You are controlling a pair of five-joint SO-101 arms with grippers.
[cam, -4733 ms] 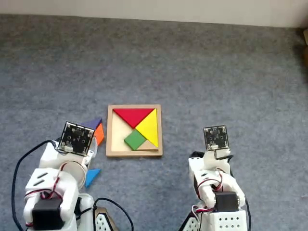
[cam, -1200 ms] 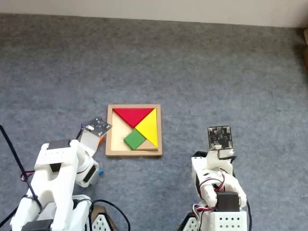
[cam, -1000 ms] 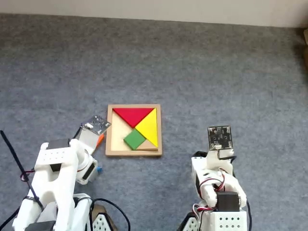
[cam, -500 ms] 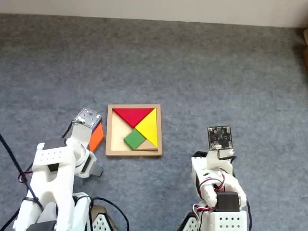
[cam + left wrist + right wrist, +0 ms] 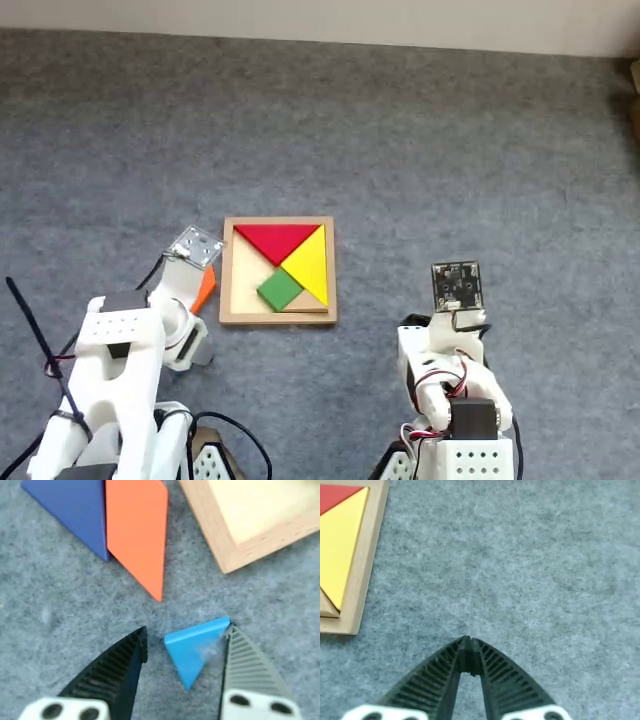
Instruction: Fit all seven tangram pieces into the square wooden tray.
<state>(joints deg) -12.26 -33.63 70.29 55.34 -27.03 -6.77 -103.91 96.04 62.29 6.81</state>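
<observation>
The square wooden tray [image 5: 228,272] lies mid-table with a red triangle [image 5: 274,240], a yellow triangle [image 5: 310,262] and a green square [image 5: 280,290] inside it. Left of the tray lies an orange parallelogram [image 5: 204,288], partly under my left arm [image 5: 125,330]. In the left wrist view my left gripper [image 5: 186,629] stands open astride a small light blue triangle [image 5: 192,650] on the carpet, one finger [image 5: 240,655] touching its corner. Beyond it lie the orange parallelogram [image 5: 137,535], a dark blue triangle [image 5: 75,510] and the tray's corner [image 5: 225,540]. My right gripper [image 5: 469,647] is shut, low over bare carpet.
Grey carpet covers the table. Bare wood shows along the tray's left and near sides. The tray's edge [image 5: 362,570] with the yellow triangle [image 5: 340,540] lies a good way from my right gripper. My right arm [image 5: 452,380] sits at the front right.
My left arm has swung over the loose pieces beside the tray, and its wrist has turned well round toward the tray. The light blue triangle is now hidden under it in the high view. The right arm stays still.
</observation>
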